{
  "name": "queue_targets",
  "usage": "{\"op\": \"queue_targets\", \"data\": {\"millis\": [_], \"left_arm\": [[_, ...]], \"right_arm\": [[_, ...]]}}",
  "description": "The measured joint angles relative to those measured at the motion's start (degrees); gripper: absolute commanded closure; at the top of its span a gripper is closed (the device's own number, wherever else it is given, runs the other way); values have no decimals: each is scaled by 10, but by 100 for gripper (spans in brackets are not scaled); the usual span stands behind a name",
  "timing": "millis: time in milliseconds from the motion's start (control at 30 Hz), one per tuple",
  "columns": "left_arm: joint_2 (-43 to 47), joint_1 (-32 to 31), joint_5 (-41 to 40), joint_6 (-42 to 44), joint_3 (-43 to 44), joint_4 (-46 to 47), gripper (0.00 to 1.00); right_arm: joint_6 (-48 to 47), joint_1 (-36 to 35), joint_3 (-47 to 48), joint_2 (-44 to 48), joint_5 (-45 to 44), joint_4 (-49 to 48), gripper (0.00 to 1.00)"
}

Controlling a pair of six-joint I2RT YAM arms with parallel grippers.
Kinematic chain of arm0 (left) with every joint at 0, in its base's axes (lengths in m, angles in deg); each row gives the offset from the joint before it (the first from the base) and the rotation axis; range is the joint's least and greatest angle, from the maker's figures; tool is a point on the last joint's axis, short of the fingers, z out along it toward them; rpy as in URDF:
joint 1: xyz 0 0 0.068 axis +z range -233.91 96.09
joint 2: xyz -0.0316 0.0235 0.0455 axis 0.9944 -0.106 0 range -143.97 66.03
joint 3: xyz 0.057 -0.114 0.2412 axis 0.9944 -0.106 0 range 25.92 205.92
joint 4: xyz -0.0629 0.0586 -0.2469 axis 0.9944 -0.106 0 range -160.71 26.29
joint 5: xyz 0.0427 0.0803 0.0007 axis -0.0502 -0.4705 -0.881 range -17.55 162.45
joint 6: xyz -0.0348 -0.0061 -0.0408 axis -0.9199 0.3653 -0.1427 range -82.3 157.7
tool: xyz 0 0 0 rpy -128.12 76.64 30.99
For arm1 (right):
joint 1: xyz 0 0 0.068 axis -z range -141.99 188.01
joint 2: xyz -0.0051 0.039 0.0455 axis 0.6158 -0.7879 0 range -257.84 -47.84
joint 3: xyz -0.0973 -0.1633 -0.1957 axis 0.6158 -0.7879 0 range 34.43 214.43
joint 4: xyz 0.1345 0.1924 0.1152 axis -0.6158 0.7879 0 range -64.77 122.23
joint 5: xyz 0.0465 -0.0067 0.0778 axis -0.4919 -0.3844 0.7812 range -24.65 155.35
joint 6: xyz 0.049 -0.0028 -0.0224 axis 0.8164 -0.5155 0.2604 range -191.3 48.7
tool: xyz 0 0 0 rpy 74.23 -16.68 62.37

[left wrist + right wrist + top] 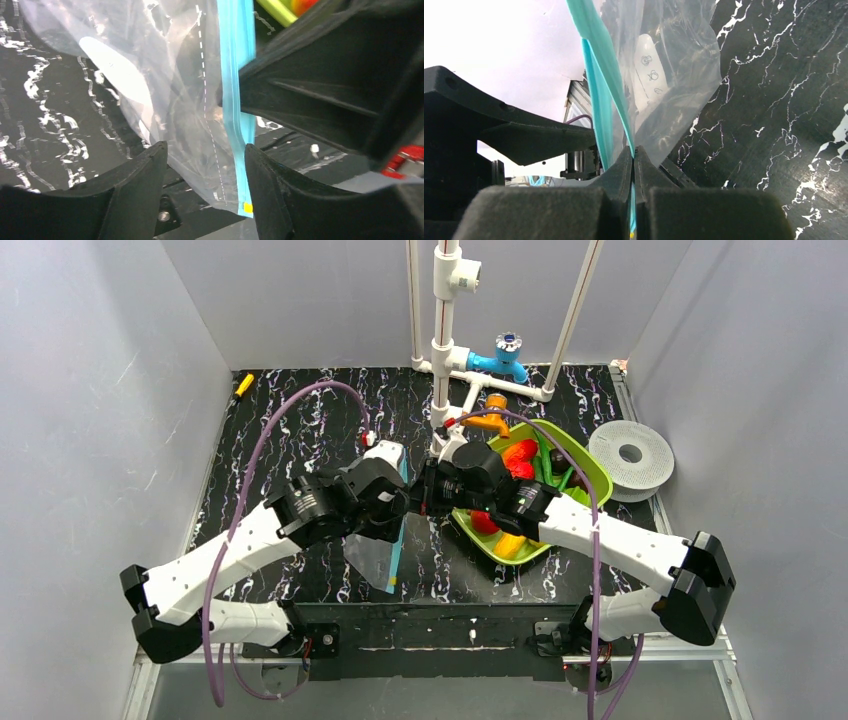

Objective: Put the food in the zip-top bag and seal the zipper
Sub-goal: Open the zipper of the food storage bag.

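Right end effector clamps zipper | left end effector wide, straddling zip-top bag

No legible words, brand names or numbers in any view. Only marking found is a white label on the zip-top bag, visible through the clear film in the right wrist view. It carries three small dark outline pictograms stacked in a column. They are roundish line drawings, and what they depict can't be made out at this size. In the left wrist view the same label is just a white oval patch with a faint speck or two, unreadable. Top external view is too coarse to read anything.
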Motion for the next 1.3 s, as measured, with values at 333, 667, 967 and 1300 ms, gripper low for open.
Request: {"op": "queue_targets", "data": {"millis": [333,667,967,1300], "left_arm": [[-42,-6,-108,-9,49,-80,39],[2,-6,-52,3,42,-23,23],[2,-7,-47,36,39,17,23],[-17,-17,-123,43,-3,35,37]], "right_arm": [[7,-37,37,8,-108,69,99],[22,-63,61,6,-173,112,99],[61,-83,162,-31,-237,226,99],[91,-88,178,-40,-263,271,99]]}}
